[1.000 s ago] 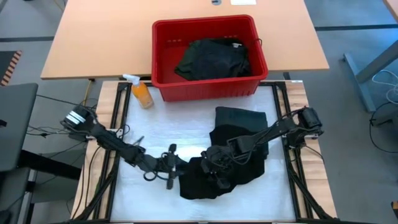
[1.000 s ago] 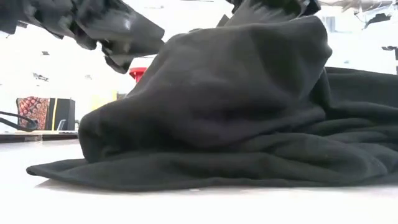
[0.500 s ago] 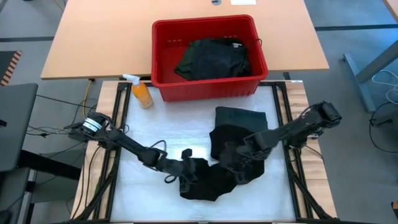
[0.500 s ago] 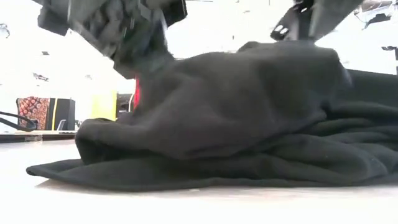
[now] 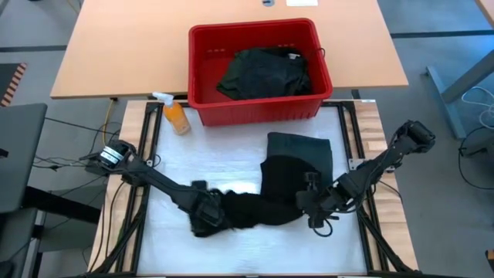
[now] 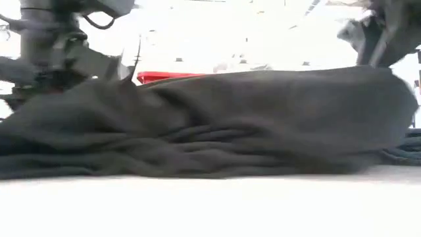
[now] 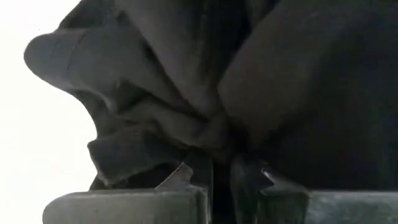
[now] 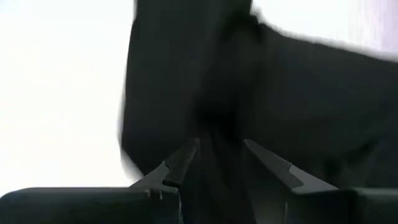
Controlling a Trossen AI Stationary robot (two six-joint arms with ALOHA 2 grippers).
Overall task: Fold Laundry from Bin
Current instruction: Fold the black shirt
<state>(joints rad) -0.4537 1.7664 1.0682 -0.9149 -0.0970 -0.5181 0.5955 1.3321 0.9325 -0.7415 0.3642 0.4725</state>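
A black garment (image 5: 266, 193) (image 6: 250, 118) of the laundry lies drawn out low across the white mat, between my two grippers. My left gripper (image 5: 208, 218) (image 7: 221, 165) is shut on its left end. My right gripper (image 5: 312, 207) (image 8: 221, 152) is shut on its right end. Another dark garment (image 5: 262, 73) lies heaped inside the red bin (image 5: 262, 112) at the far side. A folded dark garment (image 5: 301, 145) lies flat on the mat in front of the bin. My left gripper pinches a bunch of gathered folds (image 7: 211, 134) at the garment's left end between its two fingers, several layers together. The fingers come from above, pointing down. That end rests on the mat. My right gripper has a dark fold (image 8: 217, 118) of the garment's right end between its two fingers, which stand a little apart. It comes slanting down from the table's right side. The cloth climbs to the fingers (image 6: 395, 85); the remainder lies on the mat.
An orange spray bottle (image 5: 176, 116) stands at the mat's far left corner, beside the bin. Bare white mat (image 5: 177, 170) shows left of the garment and along the near edge. The wooden tabletop (image 5: 116, 46) continues behind the bin.
My left gripper has tipped to point down, gone to the heaped garment, taken hold of its left end and drawn it toward the table's left edge. My right gripper has carried the other end toward the right edge. The garment has gone from a raised heap to a low stretched strip.
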